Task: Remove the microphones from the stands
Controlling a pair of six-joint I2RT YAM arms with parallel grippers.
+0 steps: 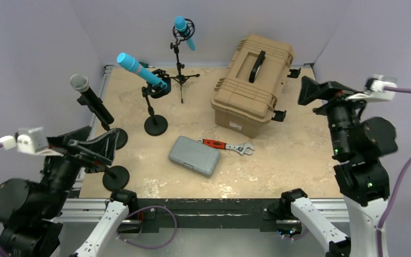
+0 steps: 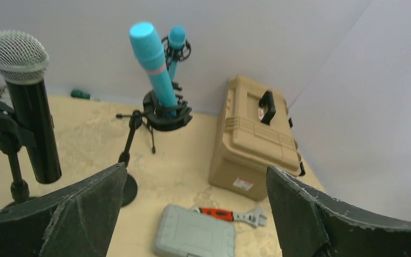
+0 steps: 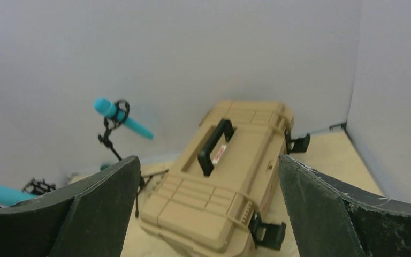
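A black microphone with a silver mesh head (image 1: pixel 91 99) leans in a clip stand at the left; it also shows in the left wrist view (image 2: pixel 29 107). A cyan microphone (image 1: pixel 139 69) sits in a shock mount on a round-base stand (image 1: pixel 155 125). A second cyan microphone (image 1: pixel 184 31) sits on a tripod stand at the back. My left gripper (image 1: pixel 99 150) is open and empty, just in front of the black microphone's stand. My right gripper (image 1: pixel 316 96) is open and empty, raised to the right of the tan case.
A tan hard case (image 1: pixel 254 83) with a black handle stands at the back right. A grey plastic case (image 1: pixel 194 155) and a red-handled adjustable wrench (image 1: pixel 226 145) lie mid-table. A round black base (image 1: pixel 116 178) sits by the near left edge. Purple walls enclose the table.
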